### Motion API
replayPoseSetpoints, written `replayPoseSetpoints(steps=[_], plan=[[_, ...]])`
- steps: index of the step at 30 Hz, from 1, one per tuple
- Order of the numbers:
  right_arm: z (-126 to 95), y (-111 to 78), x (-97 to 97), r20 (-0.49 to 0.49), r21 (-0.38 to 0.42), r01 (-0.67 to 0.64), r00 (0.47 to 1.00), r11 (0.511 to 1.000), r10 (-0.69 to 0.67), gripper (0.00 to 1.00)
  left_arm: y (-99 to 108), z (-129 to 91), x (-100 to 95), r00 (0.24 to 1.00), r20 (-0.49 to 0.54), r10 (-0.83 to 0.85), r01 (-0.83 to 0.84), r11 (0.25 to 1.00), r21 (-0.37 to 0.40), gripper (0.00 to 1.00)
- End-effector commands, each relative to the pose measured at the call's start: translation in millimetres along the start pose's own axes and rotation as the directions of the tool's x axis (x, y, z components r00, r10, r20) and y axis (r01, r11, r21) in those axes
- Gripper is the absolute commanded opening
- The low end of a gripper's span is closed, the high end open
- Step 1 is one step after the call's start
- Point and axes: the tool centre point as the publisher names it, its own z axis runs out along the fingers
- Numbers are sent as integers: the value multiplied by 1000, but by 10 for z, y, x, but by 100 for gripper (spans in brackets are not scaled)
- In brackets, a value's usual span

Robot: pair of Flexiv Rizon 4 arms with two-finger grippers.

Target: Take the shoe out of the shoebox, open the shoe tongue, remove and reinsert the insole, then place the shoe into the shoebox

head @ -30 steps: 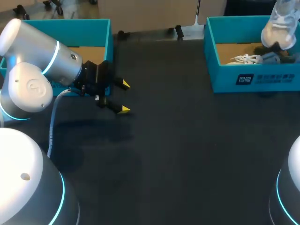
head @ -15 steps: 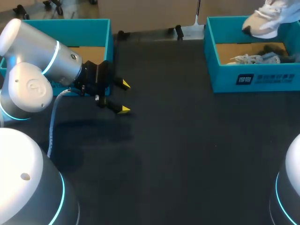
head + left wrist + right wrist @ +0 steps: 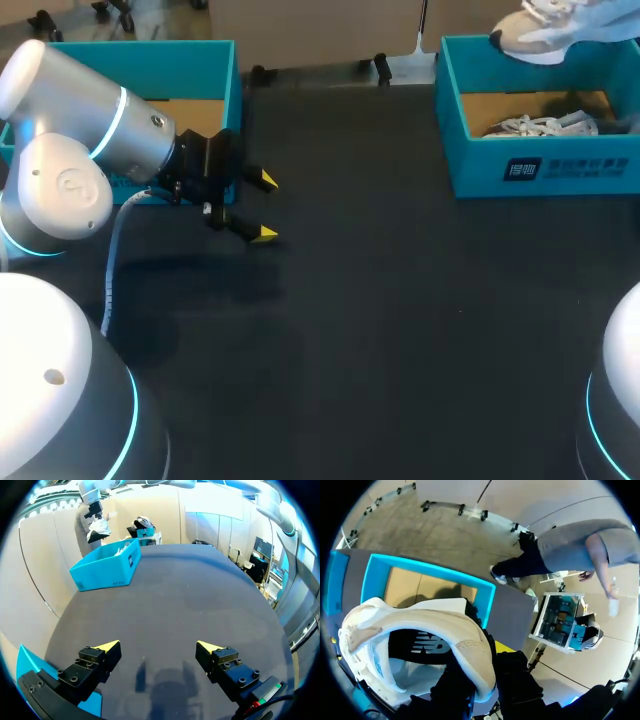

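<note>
Over the last second the shoe has swung from toe-down to nearly level and now hangs clear above the shoebox, its collar pinched by the right end effector, being lined up to be placed into it. The left end effector is spread, over the counter. A white printed label marks the box front; not transcribed.

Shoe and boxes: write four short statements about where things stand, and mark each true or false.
1. The left tool is open and empty above the table. True.
2. The shoe lies flat on the table. False: it is up in the air over the right shoebox.
3. White laces show inside the right shoebox. True.
4. The left shoebox is red. False: it is teal.
</note>
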Motion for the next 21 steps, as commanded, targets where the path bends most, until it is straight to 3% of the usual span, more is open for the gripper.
replayPoseSetpoints(steps=[1, 8, 10, 14, 21], plan=[[-30, 46, -31, -6, 25, 0, 1000, 1000, 0, 0, 2, -4, 7, 1000, 1, 0, 0, 1000, -1, 100], [130, 23, 61, 38, 44, -168, 985, 985, 167, 0, 2, -4, 7, 1000, 1, 0, 0, 1000, -1, 100], [179, -2, 82, 6, 34, -220, 975, 975, 220, 0, 2, -4, 7, 1000, 1, 0, 0, 1000, -1, 100], [290, -68, 92, 55, 55, -355, 934, 933, 352, 0, 2, -4, 7, 1000, 1, 0, 0, 1000, -1, 100], [290, -68, 92, 55, 55, -355, 934, 933, 352, 0, 2, -4, 7, 1000, 1, 0, 0, 1000, -1, 100]])
